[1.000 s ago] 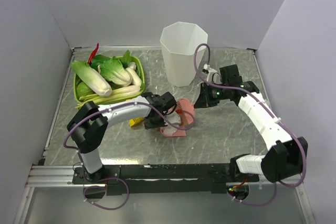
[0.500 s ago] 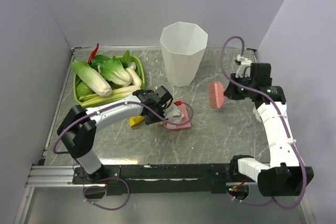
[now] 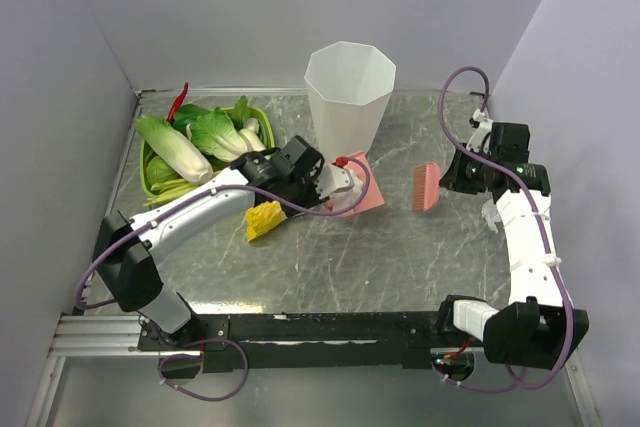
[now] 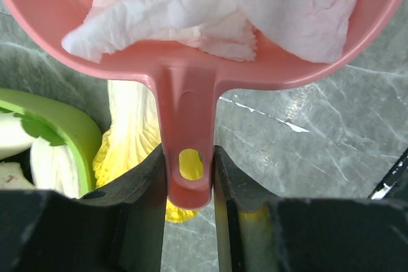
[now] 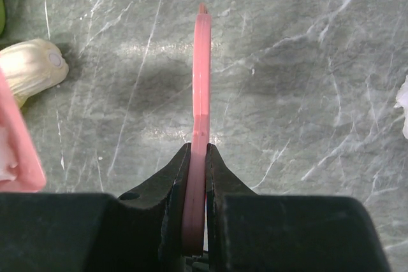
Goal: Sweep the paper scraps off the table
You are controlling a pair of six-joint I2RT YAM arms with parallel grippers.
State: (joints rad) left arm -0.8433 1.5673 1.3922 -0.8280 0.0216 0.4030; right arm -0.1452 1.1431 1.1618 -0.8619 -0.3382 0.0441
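From above: holds a pink dustpan by its handle in the left claw, just in front of the tall white bin. Pinches a pink brush in the right claw, to the right of the bin and well apart from the dustpan, over the grey marble worktop. Takes in a green tray of leafy cabbages at far left, a red chilli at its back edge, and a yellow leafy vegetable lying on the slab below the left arm. Through the left wrist: clamps the dustpan handle between both black fingers, tight on either side, and carries the paper scraps heaped as crumpled white wads inside the pan, with the handle passing over the yellow vegetable beside the tray's corner. Through the right wrist: squeezes the brush, seen edge-on, between fingers almost pressed together, above bare veined worktop. Catches the dustpan's edge at lower left and a pale vegetable stub lying further up.
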